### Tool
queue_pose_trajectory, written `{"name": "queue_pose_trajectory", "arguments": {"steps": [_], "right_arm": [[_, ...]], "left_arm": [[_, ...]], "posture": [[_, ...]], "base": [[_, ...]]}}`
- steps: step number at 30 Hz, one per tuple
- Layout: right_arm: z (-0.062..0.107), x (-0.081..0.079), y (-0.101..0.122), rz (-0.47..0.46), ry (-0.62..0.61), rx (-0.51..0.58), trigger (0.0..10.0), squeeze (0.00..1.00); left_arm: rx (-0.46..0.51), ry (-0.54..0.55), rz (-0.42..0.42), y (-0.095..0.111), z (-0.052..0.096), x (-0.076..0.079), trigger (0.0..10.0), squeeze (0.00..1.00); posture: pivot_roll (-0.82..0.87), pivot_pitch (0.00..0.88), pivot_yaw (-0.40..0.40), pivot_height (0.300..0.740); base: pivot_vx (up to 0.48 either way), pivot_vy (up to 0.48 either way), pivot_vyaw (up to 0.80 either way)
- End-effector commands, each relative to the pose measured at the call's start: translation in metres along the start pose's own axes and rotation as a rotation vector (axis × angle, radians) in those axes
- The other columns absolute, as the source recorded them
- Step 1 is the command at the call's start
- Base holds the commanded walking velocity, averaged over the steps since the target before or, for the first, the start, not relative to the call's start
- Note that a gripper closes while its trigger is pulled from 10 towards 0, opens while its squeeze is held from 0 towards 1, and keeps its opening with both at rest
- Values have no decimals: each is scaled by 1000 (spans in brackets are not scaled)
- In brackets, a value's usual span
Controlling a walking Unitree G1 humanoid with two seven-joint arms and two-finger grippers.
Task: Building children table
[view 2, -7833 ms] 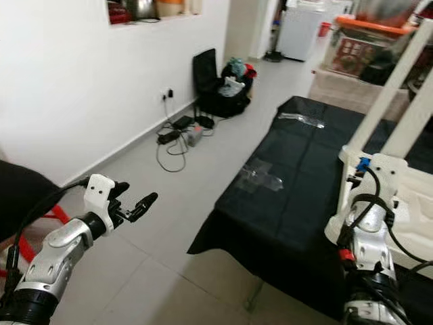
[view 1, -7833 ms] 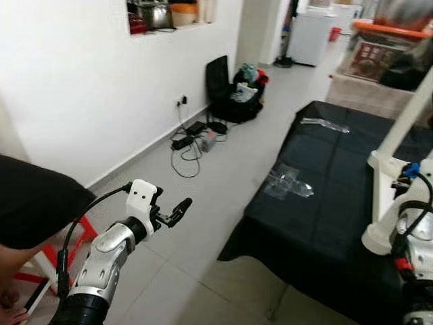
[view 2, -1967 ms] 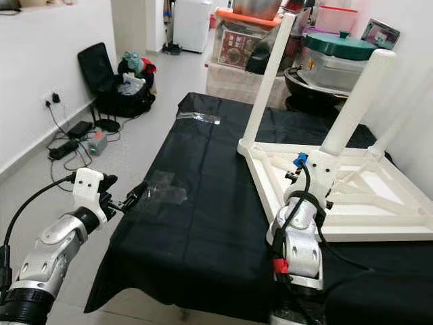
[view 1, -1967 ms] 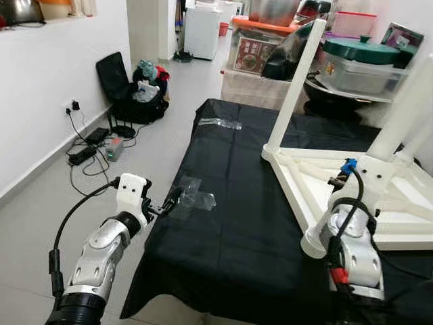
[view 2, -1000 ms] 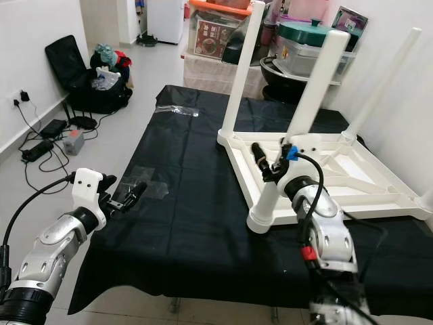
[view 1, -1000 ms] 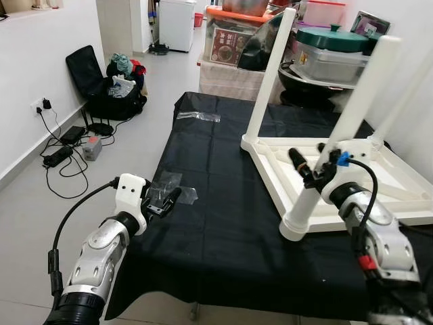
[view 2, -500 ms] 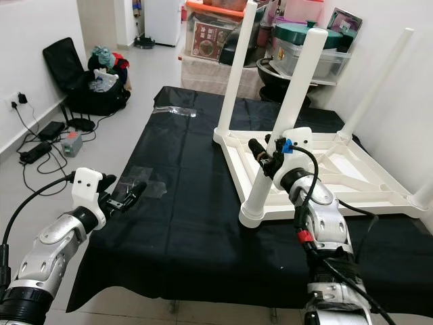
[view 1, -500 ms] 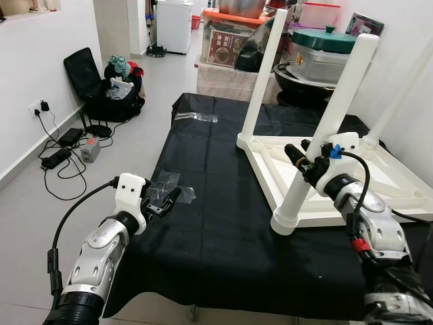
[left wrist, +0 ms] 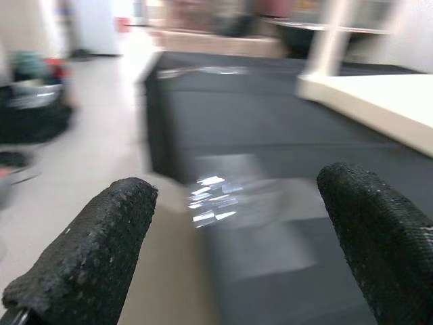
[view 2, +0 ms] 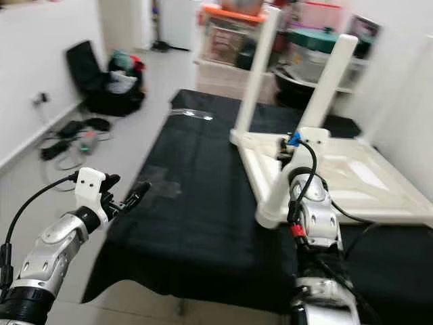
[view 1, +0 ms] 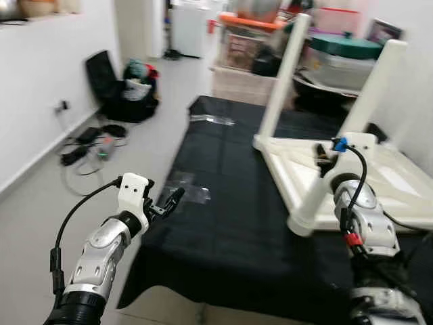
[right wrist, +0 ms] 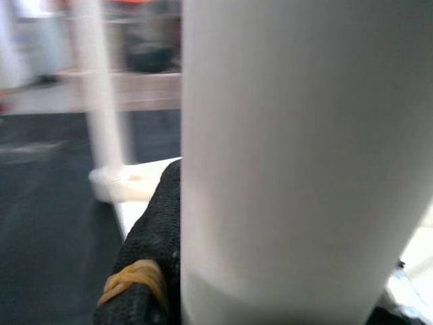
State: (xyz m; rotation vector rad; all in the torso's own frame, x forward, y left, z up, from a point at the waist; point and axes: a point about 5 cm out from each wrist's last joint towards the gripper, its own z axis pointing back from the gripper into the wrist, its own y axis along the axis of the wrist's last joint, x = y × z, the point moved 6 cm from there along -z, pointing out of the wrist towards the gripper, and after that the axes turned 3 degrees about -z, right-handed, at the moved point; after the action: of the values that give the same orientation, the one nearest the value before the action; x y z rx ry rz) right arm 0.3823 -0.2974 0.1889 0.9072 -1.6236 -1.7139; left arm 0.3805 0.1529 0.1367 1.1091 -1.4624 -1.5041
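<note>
Gripping the near table leg (view 2: 308, 122): right gripper (right wrist: 223, 271) has its jaws closed around it low down, one black finger (right wrist: 145, 271) pressed to the white tube. Leg's long axis runs up and slightly away from the upturned white table (view 1: 399, 183), which lies top-down on the black-covered worktop (view 1: 230, 223). Left gripper (left wrist: 237, 223) hovers off the worktop's left edge, jaws wide, nothing between them, strips of clear tape just ahead. Right arm is clearly the nearer one; any twist or push on the leg likely goes along that axis.
</note>
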Motion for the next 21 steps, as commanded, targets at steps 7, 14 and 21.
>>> {"name": "queue_pose_trajectory", "arguments": {"steps": [7,14,21], "right_arm": [[30,76,-61,84,-396,-185,0,0],[20,36,-43,22,-232,-133,10000,0],[9,8,-11,-94,-33,-45,10000,0]], "left_arm": [[-15,0,-7,-4,1,1,10000,0],[-16,6,-5,-5,2,0,10000,0],[-15,10,-5,-5,2,0,10000,0]], "posture": [[56,0,-136,740],[59,0,-141,740],[64,0,-144,740]], "base": [[0,0,0],[0,0,0],[0,0,0]]}}
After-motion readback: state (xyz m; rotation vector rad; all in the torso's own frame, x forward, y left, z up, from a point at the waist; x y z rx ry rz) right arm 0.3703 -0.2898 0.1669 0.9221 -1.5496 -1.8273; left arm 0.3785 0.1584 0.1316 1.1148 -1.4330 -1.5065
